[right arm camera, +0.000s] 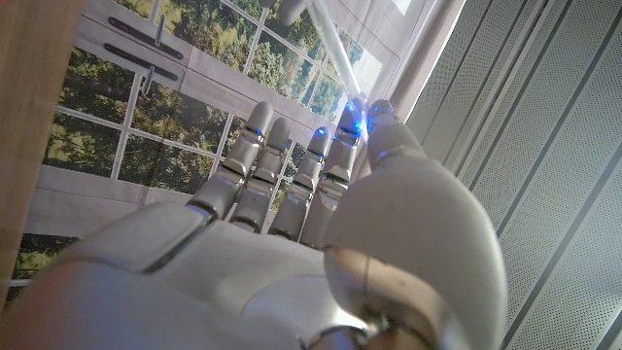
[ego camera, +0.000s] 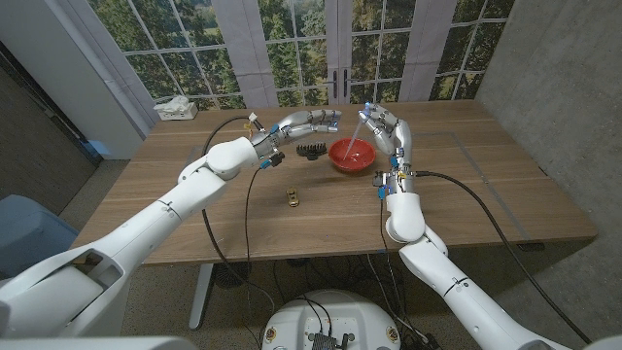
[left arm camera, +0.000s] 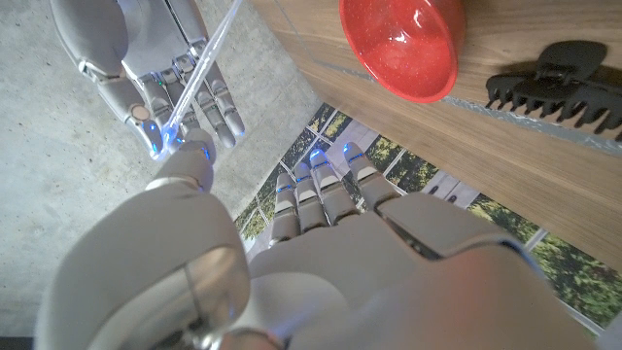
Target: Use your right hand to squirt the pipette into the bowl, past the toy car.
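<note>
While pinched in the right robot hand (ego camera: 386,128), pipette (ego camera: 361,127) slanting above bowl (ego camera: 351,154).

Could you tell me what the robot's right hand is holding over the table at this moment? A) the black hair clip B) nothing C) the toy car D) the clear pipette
D: the right hand pinches the clear pipette, angled down toward the red bowl.
</note>
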Tool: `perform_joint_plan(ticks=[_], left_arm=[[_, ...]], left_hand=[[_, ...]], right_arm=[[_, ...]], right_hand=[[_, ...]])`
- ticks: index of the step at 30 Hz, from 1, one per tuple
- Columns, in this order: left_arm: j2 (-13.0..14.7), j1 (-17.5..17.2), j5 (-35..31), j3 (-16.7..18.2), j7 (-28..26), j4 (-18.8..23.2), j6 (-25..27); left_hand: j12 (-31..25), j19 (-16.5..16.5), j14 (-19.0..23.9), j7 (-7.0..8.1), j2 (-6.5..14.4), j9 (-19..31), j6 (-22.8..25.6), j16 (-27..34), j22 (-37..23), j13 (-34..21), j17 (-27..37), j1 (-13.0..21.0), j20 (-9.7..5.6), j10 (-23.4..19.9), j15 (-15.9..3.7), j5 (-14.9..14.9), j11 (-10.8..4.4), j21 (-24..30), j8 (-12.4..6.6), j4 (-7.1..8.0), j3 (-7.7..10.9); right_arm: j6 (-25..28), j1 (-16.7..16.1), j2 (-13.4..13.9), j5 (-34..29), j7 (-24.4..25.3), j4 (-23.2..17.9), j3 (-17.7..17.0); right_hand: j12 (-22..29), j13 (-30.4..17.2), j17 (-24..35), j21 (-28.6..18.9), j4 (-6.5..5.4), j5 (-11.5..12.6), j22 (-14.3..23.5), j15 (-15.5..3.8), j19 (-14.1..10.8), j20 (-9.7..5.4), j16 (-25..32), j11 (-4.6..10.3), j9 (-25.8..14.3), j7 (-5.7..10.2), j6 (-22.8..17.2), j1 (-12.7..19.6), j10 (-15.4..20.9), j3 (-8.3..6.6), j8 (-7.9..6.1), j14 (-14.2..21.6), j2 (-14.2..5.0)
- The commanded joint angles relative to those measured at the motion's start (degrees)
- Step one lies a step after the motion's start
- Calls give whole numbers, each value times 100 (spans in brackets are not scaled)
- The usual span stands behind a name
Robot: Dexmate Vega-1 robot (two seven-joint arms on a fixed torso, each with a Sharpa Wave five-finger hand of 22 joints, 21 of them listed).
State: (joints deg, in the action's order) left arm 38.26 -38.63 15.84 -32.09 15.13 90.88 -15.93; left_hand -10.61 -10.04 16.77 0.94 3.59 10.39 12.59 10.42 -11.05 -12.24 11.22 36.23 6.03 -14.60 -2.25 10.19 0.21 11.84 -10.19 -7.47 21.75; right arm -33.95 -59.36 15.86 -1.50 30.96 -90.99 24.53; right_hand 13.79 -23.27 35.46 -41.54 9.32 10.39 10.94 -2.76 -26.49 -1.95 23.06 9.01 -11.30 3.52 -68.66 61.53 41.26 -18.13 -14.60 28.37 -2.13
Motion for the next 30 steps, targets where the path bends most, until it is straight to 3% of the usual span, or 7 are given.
perform_joint_plan(ticks=[1, 18, 30], left_arm=[[234, -454, 210, 304, -389, 287, 125], [545, -1210, 339, 664, -1144, 781, 591], [531, -1761, 529, 927, -1713, 989, 627]], left_hand=[[-31, 22, 6, 24, 14, 19, 25, 62, -31, -1, 21, -107, -13, 3, -10, -8, 31, 5, -36, 33, -13], [-53, 3, 29, 26, 14, 16, 34, 81, -31, 6, 13, -219, 12, 23, 2, -4, 32, 26, -48, 46, -33], [-81, -31, 51, 9, 38, 15, 46, 88, -30, 10, 1, -243, 12, -10, 5, 7, 58, 47, -55, 27, -12]], right_arm=[[-272, 189, -223, -79, 223, 296, -62], [-385, 657, -468, -368, 470, 826, -18], [-312, 1023, -530, -321, 479, 1178, 82]], right_hand=[[44, -30, 24, -35, -34, -18, 6, -841, 16, -9, 0, -2, -23, 61, 5, -16, 83, -26, 7, 58, -36], [53, -30, 17, -71, -34, -14, 3, -864, -2, -15, 2, 9, -21, 80, -1, -33, 131, -34, 19, 109, -30], [61, -28, 14, -90, -26, -12, 1, -876, 2, -17, 0, -8, -20, 80, 0, -26, 174, -45, 28, 131, -30]])
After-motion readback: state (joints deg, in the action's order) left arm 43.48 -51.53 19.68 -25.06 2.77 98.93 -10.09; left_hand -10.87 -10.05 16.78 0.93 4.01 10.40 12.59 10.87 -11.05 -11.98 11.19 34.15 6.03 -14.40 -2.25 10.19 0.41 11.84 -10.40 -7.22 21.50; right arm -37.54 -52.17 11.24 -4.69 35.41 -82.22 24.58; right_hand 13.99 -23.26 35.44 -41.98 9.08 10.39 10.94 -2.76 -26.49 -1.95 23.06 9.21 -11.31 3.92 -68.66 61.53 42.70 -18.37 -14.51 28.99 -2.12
